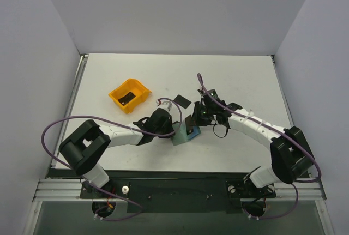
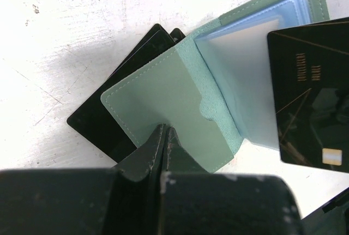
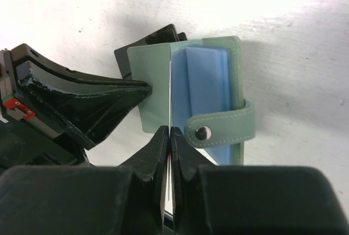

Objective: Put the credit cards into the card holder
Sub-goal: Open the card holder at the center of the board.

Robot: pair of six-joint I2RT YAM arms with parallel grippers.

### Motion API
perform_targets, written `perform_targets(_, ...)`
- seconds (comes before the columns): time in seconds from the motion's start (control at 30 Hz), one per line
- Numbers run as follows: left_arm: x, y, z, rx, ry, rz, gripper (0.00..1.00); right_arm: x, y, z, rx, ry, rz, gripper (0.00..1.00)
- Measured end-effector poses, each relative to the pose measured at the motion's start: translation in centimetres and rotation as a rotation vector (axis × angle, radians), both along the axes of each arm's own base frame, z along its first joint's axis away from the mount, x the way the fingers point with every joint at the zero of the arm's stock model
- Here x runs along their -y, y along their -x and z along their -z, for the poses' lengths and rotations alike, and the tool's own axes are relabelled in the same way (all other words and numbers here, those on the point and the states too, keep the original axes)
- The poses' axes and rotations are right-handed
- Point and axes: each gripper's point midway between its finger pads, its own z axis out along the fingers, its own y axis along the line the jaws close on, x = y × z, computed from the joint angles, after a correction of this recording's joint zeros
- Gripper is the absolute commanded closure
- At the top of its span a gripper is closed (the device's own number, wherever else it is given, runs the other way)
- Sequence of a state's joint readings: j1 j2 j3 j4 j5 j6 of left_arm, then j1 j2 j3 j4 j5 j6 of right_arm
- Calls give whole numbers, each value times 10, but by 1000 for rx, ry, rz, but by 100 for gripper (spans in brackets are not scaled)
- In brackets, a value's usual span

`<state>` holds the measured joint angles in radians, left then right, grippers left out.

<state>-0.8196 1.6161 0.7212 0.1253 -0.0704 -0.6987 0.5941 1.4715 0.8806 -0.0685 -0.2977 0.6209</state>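
The sage-green card holder (image 1: 184, 136) lies open at the table's middle, its light-blue lining showing. My left gripper (image 1: 175, 129) is shut on its left cover (image 2: 163, 98), fingertips meeting on the cover's edge (image 2: 165, 130). My right gripper (image 1: 198, 117) is shut on a black credit card (image 2: 311, 82) with gold lines and a chip. The card stands edge-on over the open holder (image 3: 204, 82), right beside the blue pockets. Two more black cards (image 2: 103, 120) lie under the holder's cover and also show in the right wrist view (image 3: 147, 41).
An orange bin (image 1: 143, 89) stands at the back left with a black card (image 1: 127, 98) inside. Another black card (image 1: 182, 101) lies on the table just behind the grippers. The holder's snap tab (image 3: 218, 128) sticks out beside my right fingers.
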Motion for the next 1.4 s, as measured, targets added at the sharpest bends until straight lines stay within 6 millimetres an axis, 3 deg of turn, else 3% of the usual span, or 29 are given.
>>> perform_targets(0.27, 1, 0, 0, -1, 1, 1, 100, 21, -3, -4, 10, 38, 39, 100)
perform_targets(0.53, 3, -1, 0, -2, 2, 4, 100, 28, -3, -15, 38, 26, 54, 100)
perform_targets(1.4, 6, -2, 0, -6, 8, 12, 100, 42, 1, 0, 24, 101, 53, 100)
